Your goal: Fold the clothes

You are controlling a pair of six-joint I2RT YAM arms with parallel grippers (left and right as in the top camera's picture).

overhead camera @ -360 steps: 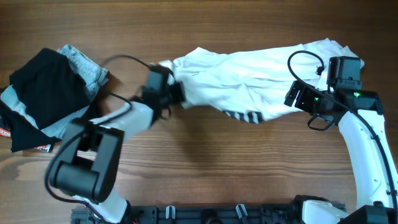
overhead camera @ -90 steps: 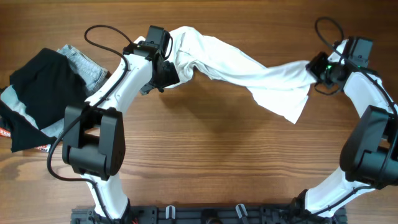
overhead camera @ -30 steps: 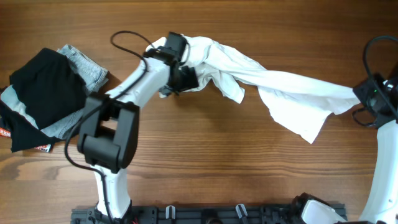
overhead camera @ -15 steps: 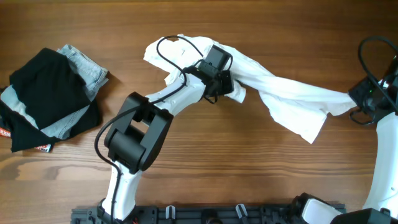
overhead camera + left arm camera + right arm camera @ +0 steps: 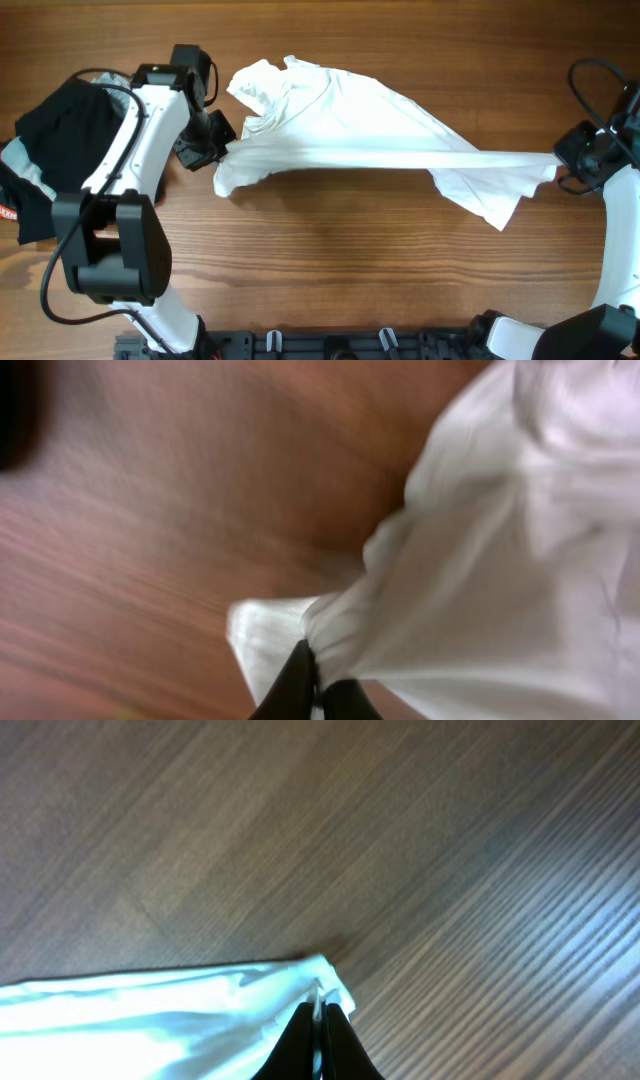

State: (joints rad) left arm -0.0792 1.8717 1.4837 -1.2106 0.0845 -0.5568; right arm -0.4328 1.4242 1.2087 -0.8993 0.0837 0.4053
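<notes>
A white garment [image 5: 350, 130] is stretched in a long band across the table between my two arms. My left gripper [image 5: 215, 150] is shut on its left end, where the cloth bunches. The left wrist view shows that gripper [image 5: 318, 678] pinching a gathered fold of the white garment [image 5: 500, 560]. At the far right, my right gripper [image 5: 560, 168] is shut on the other end. In the right wrist view the gripper [image 5: 320, 1015] clamps a thin corner of the white garment [image 5: 150, 1020] well above the wood.
A pile of dark and grey clothes [image 5: 70, 150] lies at the table's left edge, partly under my left arm [image 5: 140, 130]. A loose flap of the white garment [image 5: 480, 195] hangs toward the front right. Bare wooden table [image 5: 330, 270] shows in front.
My left gripper shut on the garment near its middle, then swung far to the left with it. The cloth is pulled out into a taut band. The right gripper has moved to the right.
</notes>
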